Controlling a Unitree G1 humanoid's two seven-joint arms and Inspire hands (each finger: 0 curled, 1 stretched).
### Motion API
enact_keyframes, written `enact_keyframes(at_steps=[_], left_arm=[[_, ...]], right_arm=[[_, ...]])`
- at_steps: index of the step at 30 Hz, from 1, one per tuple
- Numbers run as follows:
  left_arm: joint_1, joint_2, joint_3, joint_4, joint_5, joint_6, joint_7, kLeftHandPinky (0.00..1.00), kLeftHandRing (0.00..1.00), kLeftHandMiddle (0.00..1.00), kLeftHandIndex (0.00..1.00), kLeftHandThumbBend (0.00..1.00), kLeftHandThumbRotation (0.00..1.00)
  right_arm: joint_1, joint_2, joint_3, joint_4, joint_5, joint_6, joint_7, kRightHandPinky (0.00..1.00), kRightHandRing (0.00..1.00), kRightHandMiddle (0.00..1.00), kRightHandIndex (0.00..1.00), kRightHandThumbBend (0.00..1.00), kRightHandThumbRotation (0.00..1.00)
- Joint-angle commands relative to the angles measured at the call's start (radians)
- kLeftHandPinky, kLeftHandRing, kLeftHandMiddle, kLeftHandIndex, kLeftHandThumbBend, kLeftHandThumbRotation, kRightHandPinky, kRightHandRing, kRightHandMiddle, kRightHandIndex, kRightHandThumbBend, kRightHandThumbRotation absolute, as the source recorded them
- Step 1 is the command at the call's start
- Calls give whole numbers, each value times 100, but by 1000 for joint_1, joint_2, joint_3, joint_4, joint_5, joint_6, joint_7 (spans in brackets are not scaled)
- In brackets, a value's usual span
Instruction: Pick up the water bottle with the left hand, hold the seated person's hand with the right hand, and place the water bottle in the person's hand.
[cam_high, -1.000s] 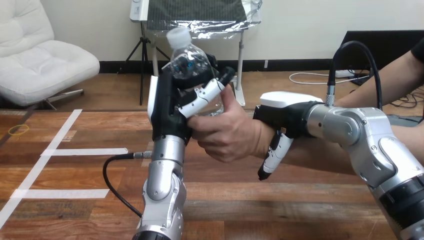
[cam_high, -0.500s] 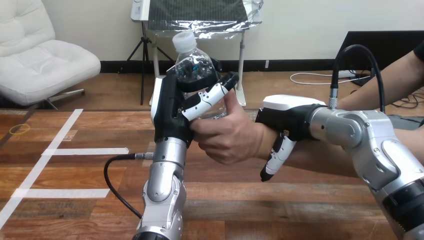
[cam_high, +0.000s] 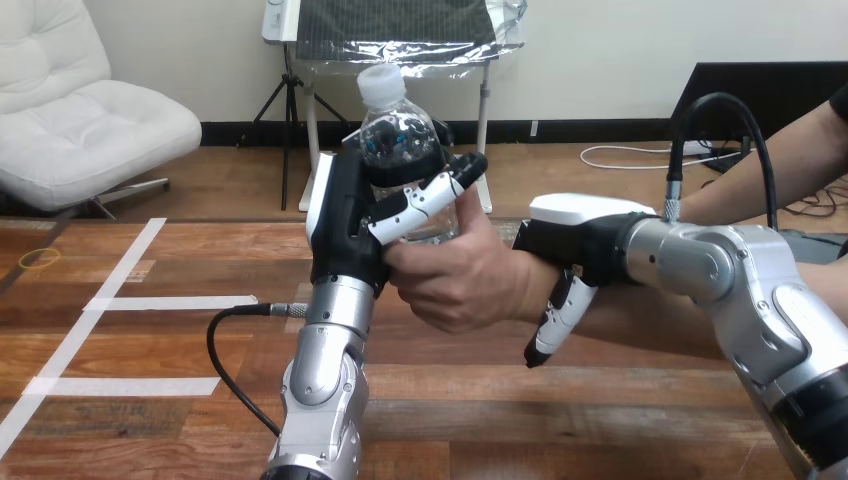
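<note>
A clear water bottle (cam_high: 398, 135) with a white cap stands upright above the table, and my left hand (cam_high: 345, 225) is shut round its body from the left. The person's hand (cam_high: 460, 275) comes in from the right and wraps the bottle's lower part, thumb up along it, touching my left hand's fingers (cam_high: 430, 192). My right hand (cam_high: 580, 232) lies over the person's wrist, its thumb (cam_high: 556, 318) hanging down the near side so that the wrist sits between thumb and fingers.
White tape lines (cam_high: 150, 302) mark the wooden table (cam_high: 560, 420) at the left. A black cable (cam_high: 225, 350) loops beside my left forearm. A small yellow ring (cam_high: 38, 259) lies at the far left.
My left hand has carried the bottle a little to the right and stood it more upright. The person's hand and my right hand have shifted right with it.
</note>
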Motion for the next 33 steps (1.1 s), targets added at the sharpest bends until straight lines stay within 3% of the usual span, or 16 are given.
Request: enact_keyframes(at_steps=[1,5,11,13,15,22,33], left_arm=[[22,-13,-49,-29,4,43,-58,30,35,41,44,67,0],[36,-3,-54,-56,-3,83,-86,34,41,47,48,68,3],[68,15,-65,-125,14,140,-93,46,55,59,57,74,27],[79,21,-69,-150,22,152,-91,53,62,65,62,77,40],[94,30,-74,-180,21,162,-99,54,64,66,63,78,43],[139,65,-90,-266,25,165,-127,78,79,78,74,78,72],[240,95,-90,-463,-17,218,-154,97,89,85,80,79,89]], right_arm=[[6,-23,-29,5,10,-5,-29,17,23,31,30,81,10],[20,-26,-33,-1,13,-11,-32,16,22,30,28,81,9],[35,-28,-43,-9,26,-3,-16,17,24,34,31,81,8],[39,-29,-44,-12,29,-1,-11,19,27,36,35,81,11],[45,-33,-49,-19,38,0,-2,20,27,36,35,81,11],[68,-50,-57,-50,55,11,20,26,35,44,46,86,32],[127,-99,-70,-111,73,-14,28,39,48,56,61,98,59]])
